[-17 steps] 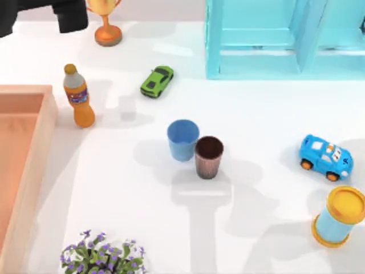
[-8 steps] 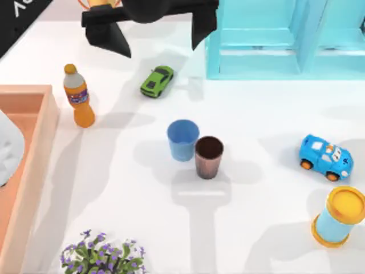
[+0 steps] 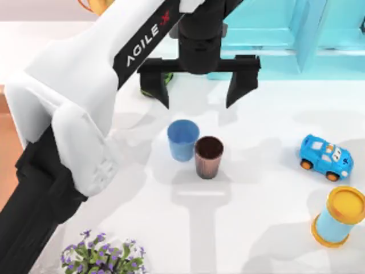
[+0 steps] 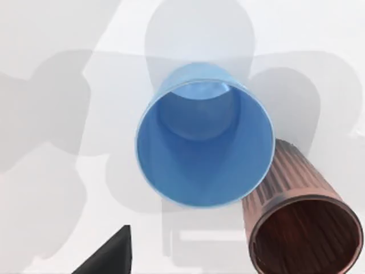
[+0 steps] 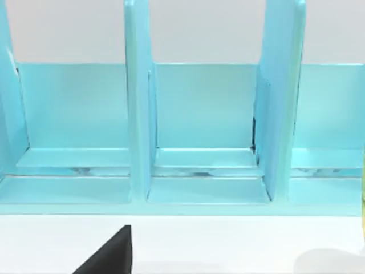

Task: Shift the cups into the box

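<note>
I am holding my left gripper (image 3: 198, 90) above the table with its two dark fingers spread wide apart, gripping nothing, on the far side of the two cups. The light blue cup (image 3: 183, 139) is standing upright near the middle of the table, and the ribbed reddish-brown cup (image 3: 209, 157) is standing just to its right and a little nearer, so close that their sides appear to touch. My wrist camera is looking almost straight down into the blue cup (image 4: 204, 137), with the brown cup (image 4: 302, 222) beside it.

The box (image 3: 7, 153) is lying at the table's left edge, largely covered by my own arm.

I judge the step in hand to be lining up on the blue cup. To do it well I should centre my spread fingers over its rim and come down straight, and turn my wrist so that neither finger lands in the tight seam between the cups and tips the brown one.

My right arm is parked, facing the turquoise shelf unit (image 5: 199, 137).
</note>
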